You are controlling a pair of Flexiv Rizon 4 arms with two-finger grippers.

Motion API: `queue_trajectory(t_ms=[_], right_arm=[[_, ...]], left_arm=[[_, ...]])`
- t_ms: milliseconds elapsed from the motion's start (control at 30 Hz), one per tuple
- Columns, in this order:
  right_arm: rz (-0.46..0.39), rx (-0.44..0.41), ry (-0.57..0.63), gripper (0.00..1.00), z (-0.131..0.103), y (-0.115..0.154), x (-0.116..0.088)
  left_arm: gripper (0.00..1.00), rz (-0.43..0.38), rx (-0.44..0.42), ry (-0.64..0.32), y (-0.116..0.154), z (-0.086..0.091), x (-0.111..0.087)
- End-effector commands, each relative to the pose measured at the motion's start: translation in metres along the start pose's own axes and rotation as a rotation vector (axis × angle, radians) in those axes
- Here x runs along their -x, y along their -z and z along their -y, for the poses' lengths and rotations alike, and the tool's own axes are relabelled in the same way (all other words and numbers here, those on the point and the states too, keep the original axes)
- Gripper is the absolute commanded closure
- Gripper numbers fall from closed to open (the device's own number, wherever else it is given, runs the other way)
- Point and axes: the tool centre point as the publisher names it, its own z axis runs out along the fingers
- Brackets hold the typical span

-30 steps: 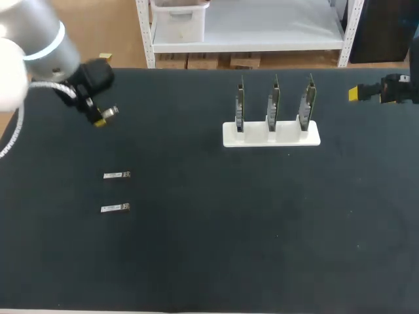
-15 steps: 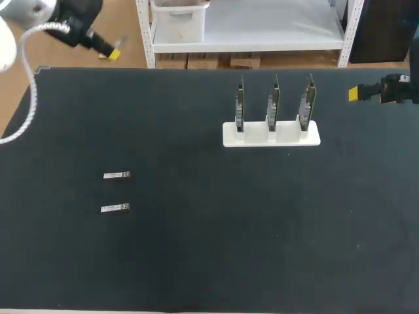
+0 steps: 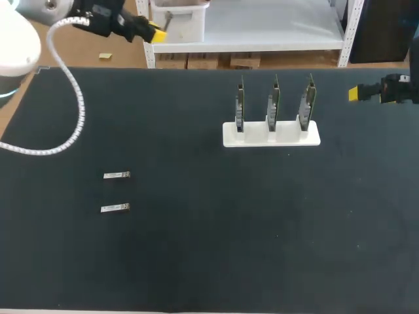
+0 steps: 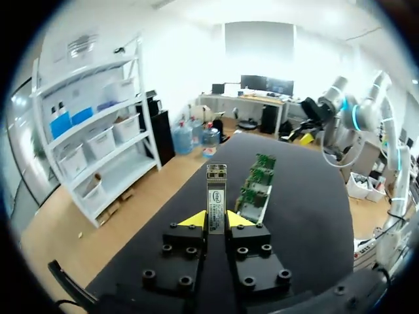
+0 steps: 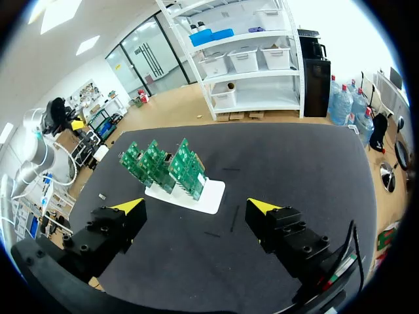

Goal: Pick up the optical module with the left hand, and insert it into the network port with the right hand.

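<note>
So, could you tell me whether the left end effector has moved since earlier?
Yes: the left end effector has gone from near the farther loose module past the far edge of the table.

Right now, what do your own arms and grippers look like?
The left arm is smooth and rounded, white and grey, with a white coiled cable trailing from it. The left gripper and right gripper match: black blocky finger mounts dotted with round screw holes, ending in bright yellow wedge-shaped tips.
</note>
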Motion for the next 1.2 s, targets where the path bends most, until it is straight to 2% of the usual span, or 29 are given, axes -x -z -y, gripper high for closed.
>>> queue_trajectory(t_ms=[33, 433, 733, 900, 1200], right_arm=[[0.0, 0.0, 0.0, 0.0, 0.0, 0.0, 0.0], [0.0, 0.0, 0.0, 0.0, 0.0, 0.0, 0.0], [0.0, 0.0, 0.0, 0.0, 0.0, 0.0, 0.0], [0.0, 0.0, 0.0, 0.0, 0.0, 0.0, 0.0], [0.0, 0.0, 0.0, 0.0, 0.0, 0.0, 0.0]], left_arm=[[1.0, 0.258, -0.15, -0.079, -0.005, 0.012, 0.008], [1.0, 0.357, -0.33, -0.135, -0.04, 0.05, 0.041], [1.0, 0.365, -0.434, -0.181, -0.071, 0.079, 0.052], [1.0, 0.359, -0.441, -0.206, -0.085, 0.089, 0.051], [1.0, 0.391, -0.415, -0.157, -0.103, 0.089, 0.053]])
